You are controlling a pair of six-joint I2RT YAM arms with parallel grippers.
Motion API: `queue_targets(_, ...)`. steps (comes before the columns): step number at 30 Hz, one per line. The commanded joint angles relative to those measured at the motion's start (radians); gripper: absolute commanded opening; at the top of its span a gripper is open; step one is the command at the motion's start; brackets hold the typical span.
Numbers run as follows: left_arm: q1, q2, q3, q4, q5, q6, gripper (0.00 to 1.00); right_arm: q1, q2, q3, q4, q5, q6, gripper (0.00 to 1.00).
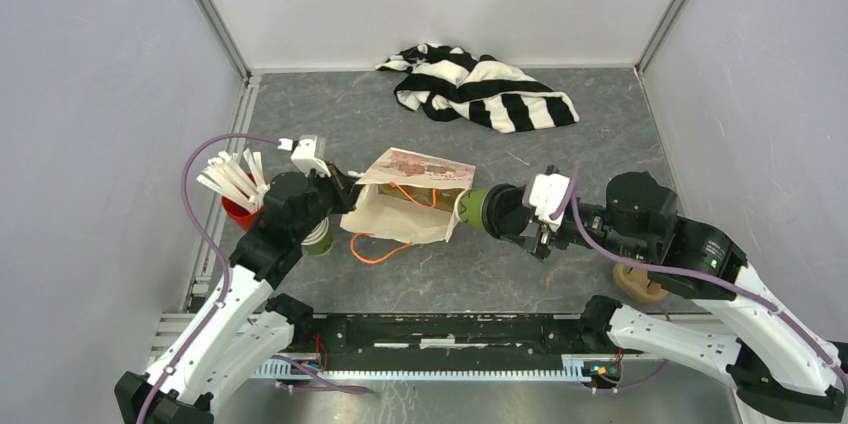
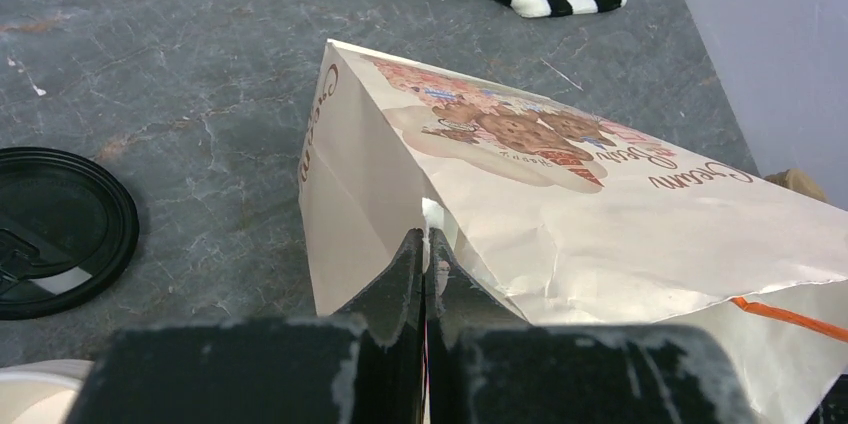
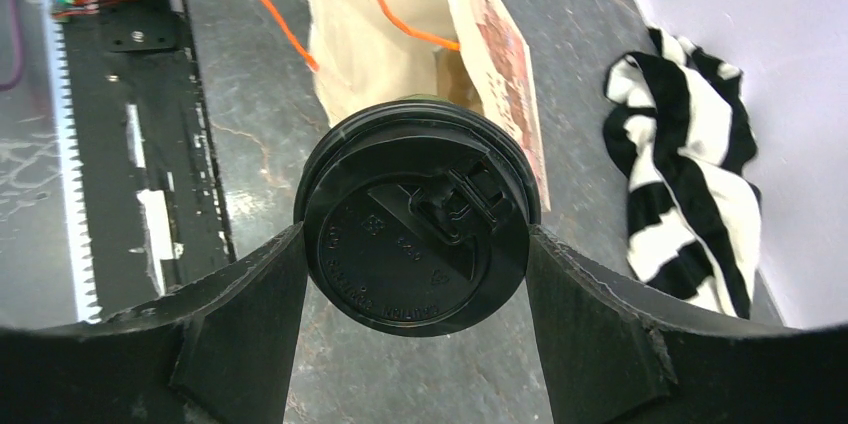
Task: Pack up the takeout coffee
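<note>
With the right gripper, clamped the takeout coffee across its round black lid, one of the fingers pressed to each side of the rim. Held the cup on its side, lid facing back toward the wrist, green body pointed at the open mouth of the paper bag. Brought the cup's base right up to the bag's lip, perhaps just inside it, though hard to judge from above. With the left gripper, pinched a creased fold on the bag's opposite side, fingertips pressed together on the paper with no gap between them. Found the bag tilted, its mouth up off the grey table, cookie-printed face up, orange cord handles trailing from the mouth toward the near edge. Noted a loose black lid flat on the table just left of the bag, and a stack of green cups tucked beside the left arm. Saw a red cup full of white stirrers further left, near the wall. Spotted a small brown object under the right arm, too hidden to name. Farthest out, against the back wall, made out a crumpled black-and-white striped cloth, well apart from the bag.
</note>
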Motion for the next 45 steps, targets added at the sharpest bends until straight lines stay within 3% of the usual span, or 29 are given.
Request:
queue_targets(1,-0.005,-0.012,0.055,-0.042,0.014,-0.073,0.02,-0.001,0.014,0.027,0.082,-0.165,-0.021,0.28)
queue_targets(8,-0.005,-0.004,0.117,-0.126,0.001,-0.151,0.02,-0.001,0.038,0.066,0.074,-0.168,-0.026,0.27)
queue_targets(17,-0.005,-0.034,0.09,-0.141,0.012,-0.161,0.02,0.002,0.143,0.145,0.095,-0.224,-0.06,0.23)
queue_targets(23,-0.006,-0.036,0.094,-0.138,0.009,-0.181,0.02,0.042,0.219,0.206,0.092,-0.162,-0.058,0.21)
queue_targets(28,-0.005,-0.042,0.097,-0.157,0.001,-0.236,0.02,0.117,0.25,0.206,0.091,-0.032,-0.035,0.2)
queue_targets(37,-0.005,-0.022,0.119,-0.185,0.01,-0.257,0.02,0.399,0.381,0.241,0.034,0.411,-0.002,0.19)
queue_targets(45,-0.005,-0.053,0.092,-0.183,0.045,-0.239,0.02,0.516,0.483,0.26,0.013,0.669,0.011,0.17)
